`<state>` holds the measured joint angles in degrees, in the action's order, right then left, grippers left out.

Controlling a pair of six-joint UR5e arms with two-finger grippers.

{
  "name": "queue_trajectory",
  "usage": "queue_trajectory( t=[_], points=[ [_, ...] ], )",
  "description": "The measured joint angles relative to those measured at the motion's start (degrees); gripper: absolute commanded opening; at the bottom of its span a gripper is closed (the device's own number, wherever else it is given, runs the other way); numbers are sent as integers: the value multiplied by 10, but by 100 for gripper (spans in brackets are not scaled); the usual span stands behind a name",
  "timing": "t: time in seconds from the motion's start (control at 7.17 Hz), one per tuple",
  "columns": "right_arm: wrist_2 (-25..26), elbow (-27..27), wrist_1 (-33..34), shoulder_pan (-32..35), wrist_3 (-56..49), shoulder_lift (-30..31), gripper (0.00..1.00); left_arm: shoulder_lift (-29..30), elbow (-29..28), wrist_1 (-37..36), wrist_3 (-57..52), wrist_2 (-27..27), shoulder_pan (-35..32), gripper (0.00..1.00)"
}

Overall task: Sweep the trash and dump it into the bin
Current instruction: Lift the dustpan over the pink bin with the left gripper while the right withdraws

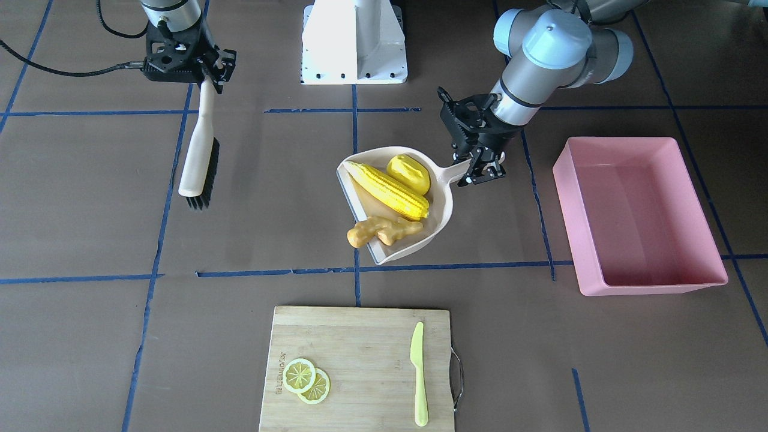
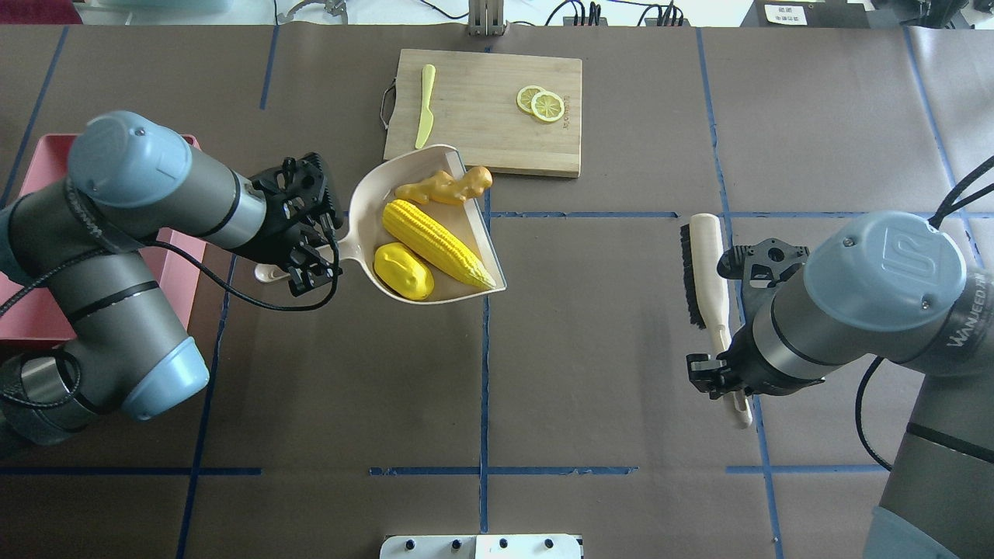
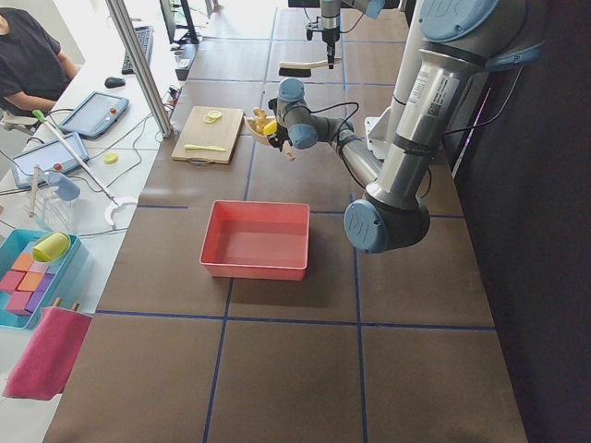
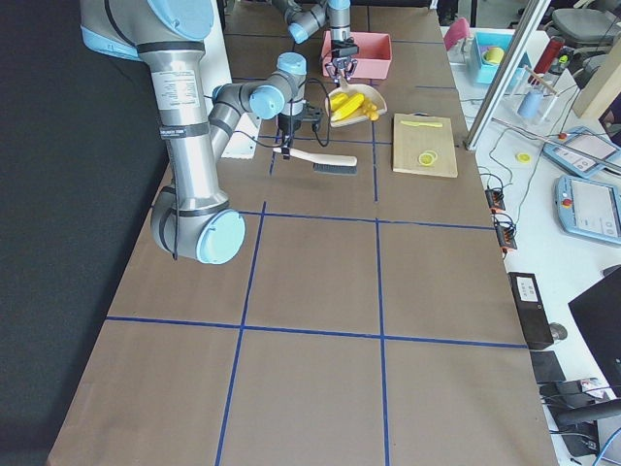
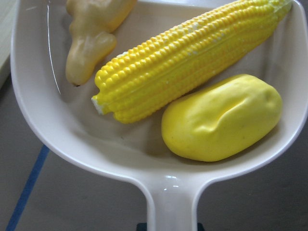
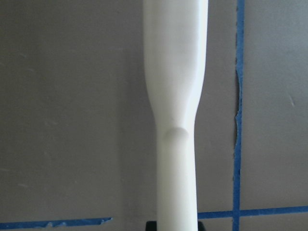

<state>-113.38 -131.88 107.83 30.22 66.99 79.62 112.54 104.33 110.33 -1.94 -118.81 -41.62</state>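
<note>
My left gripper (image 1: 480, 167) is shut on the handle of the cream dustpan (image 1: 443, 211), which looks lifted off the table. In the pan lie the corn cob (image 1: 389, 189), the yellow potato-like lump (image 1: 408, 173) and the tan ginger root (image 1: 381, 231), which hangs over the pan's open lip. The left wrist view shows the corn (image 5: 187, 62), the lump (image 5: 221, 118) and the ginger (image 5: 91, 33). The pink bin (image 1: 636, 216) stands empty beside the left arm. My right gripper (image 1: 204, 72) is shut on the handle of the brush (image 1: 198, 150), whose bristles hang above the table.
A wooden cutting board (image 1: 360, 360) with two lemon slices (image 1: 306, 379) and a light-green knife (image 1: 419, 372) lies at the operators' side of the table. The robot's white base (image 1: 354, 42) is at the back. Blue tape lines cross the brown table.
</note>
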Motion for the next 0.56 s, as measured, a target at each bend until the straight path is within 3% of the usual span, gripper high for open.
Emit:
queue_trajectory(
  t=[0.56],
  points=[
    [3,-2,-5,28,-64,66,0,-93,45,-2,-85,-41,-102,0]
  ],
)
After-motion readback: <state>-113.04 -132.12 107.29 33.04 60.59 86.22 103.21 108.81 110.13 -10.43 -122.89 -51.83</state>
